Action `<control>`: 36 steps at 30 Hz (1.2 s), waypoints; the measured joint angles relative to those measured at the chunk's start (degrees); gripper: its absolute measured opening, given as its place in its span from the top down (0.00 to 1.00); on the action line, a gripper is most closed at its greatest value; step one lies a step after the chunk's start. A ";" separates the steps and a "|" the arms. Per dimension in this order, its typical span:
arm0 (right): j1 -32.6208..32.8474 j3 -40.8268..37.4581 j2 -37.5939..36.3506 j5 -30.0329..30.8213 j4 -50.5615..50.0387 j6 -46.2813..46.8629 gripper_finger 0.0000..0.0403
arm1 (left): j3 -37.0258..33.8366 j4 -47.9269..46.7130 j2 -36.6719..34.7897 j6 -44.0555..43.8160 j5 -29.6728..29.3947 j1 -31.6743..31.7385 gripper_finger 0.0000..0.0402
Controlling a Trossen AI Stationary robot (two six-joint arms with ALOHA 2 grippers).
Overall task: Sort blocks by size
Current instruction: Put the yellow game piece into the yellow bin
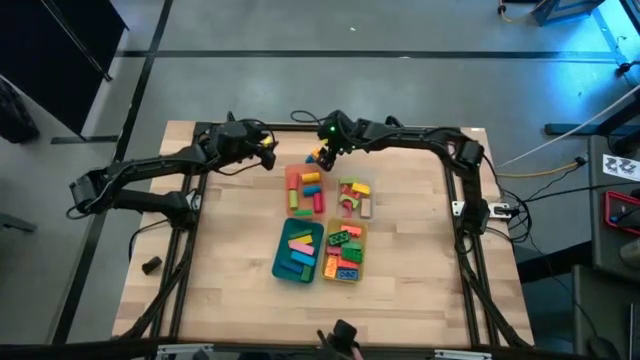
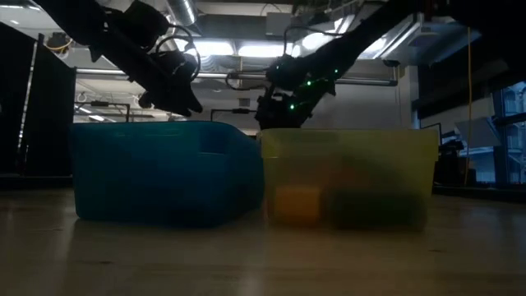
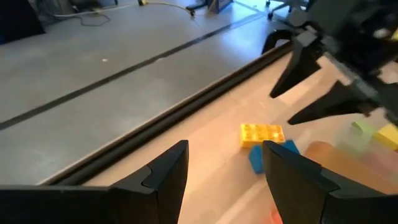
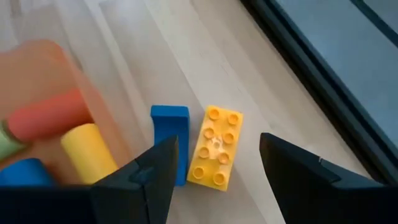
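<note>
A yellow studded brick [image 4: 216, 146] and a blue block [image 4: 170, 142] lie flat, side by side, on the wooden table near its far edge [image 1: 316, 156], just beyond the orange tray [image 1: 305, 188]. My right gripper [image 4: 217, 142] hovers open above the pair, slanting down, one finger on either side of the yellow brick without touching it. My left gripper [image 3: 225, 149] stands open to the left of them [image 1: 270, 157], clear of the table and pointing toward the yellow brick [image 3: 262, 134]. More blocks lie in all of the trays.
The orange tray holds red, yellow, blue and green blocks [image 4: 56, 130]. The clear tray [image 1: 354, 195] stands to its right; the teal tray [image 1: 298, 252] and the yellow tray [image 1: 344, 255] stand nearer. A black frame rail [image 3: 205, 93] runs along the table's far edge.
</note>
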 joint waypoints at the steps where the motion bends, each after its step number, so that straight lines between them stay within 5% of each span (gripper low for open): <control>1: -0.02 0.00 0.42 -0.37 0.04 0.13 0.44 | -0.01 -0.16 0.00 -0.06 0.43 -0.07 0.52; 36: -0.44 -0.02 8.40 3.13 3.08 -0.71 0.44 | -0.03 -0.66 0.00 -0.06 1.87 -0.13 0.52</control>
